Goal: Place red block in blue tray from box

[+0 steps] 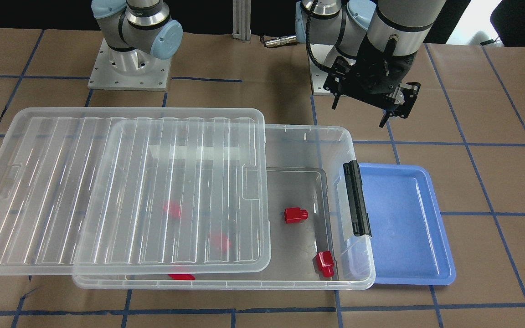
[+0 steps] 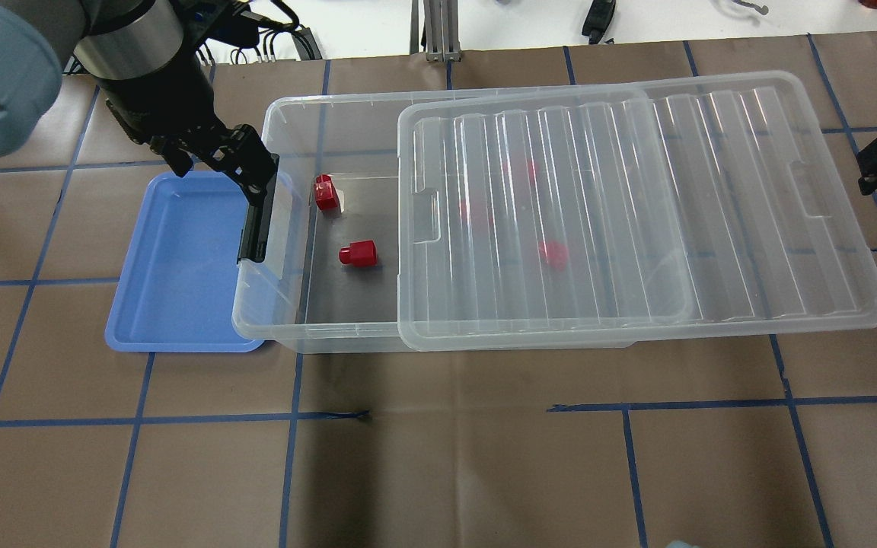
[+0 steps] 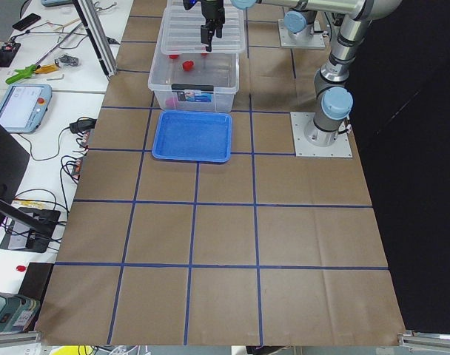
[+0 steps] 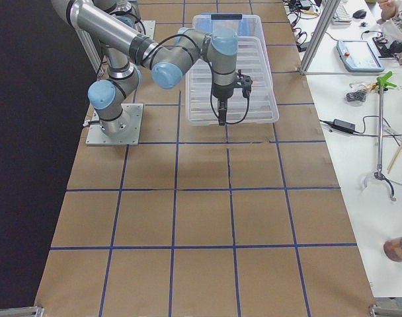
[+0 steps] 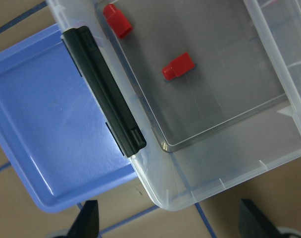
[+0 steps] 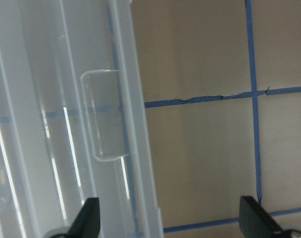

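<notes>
Red block (image 1: 295, 215); blue tray (image 1: 404, 228); clear ribbed lid (image 1: 62, 191); black clip (image 1: 357, 198).

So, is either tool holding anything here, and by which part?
Nothing is held. The left tool and right tool are both open and empty; the red blocks lie in the box.

Blue tape lines (image 2: 103, 420) cross the brown paper covering the table (image 2: 454, 472).
</notes>
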You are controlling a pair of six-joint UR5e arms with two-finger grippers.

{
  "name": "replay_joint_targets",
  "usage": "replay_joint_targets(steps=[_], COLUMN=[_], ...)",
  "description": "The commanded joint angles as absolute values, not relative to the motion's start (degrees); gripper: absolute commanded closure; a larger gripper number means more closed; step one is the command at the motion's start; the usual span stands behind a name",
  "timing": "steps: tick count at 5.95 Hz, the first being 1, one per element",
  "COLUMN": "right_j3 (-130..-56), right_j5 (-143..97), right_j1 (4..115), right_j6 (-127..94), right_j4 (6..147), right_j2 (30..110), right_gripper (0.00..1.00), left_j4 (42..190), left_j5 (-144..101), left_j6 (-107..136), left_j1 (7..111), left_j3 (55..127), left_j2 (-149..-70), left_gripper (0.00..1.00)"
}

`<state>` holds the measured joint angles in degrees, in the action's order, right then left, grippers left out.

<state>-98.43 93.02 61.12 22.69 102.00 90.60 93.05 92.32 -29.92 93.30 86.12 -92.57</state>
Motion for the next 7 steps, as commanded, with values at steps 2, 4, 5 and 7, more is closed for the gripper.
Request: replay_joint_targets(steps=[2,4,5,7], right_j3=[-90.03,-87.63,-87.63,-87.45], right_j5=[92.55,89.22,89.12,86.41], right_j1=[74.03,85.37,90.04,91.40], right_j6=[3.07,-12.85,-18.05,-18.37], right_j4=[86.96,84.29,84.46,85.16], right_j2=[94.48,94.22,93.87,93.08], right_gripper=[0.00,0.00,0.00,0.00], left_j4=[87.65,79.24,70.31,58.40], left_j5=[92.46,92.37,92.29,88.89], left_j6=[-58.98,-68.87,-71.43,-76.95], left_j1=[94.91,97.28,98.34,98.18], left_j3=[88.24,90.86,94.71,100.79], left_j2=[-97.10,-102.54,-105.09,-109.23], left_gripper=[0.04,0.06,0.06,0.07])
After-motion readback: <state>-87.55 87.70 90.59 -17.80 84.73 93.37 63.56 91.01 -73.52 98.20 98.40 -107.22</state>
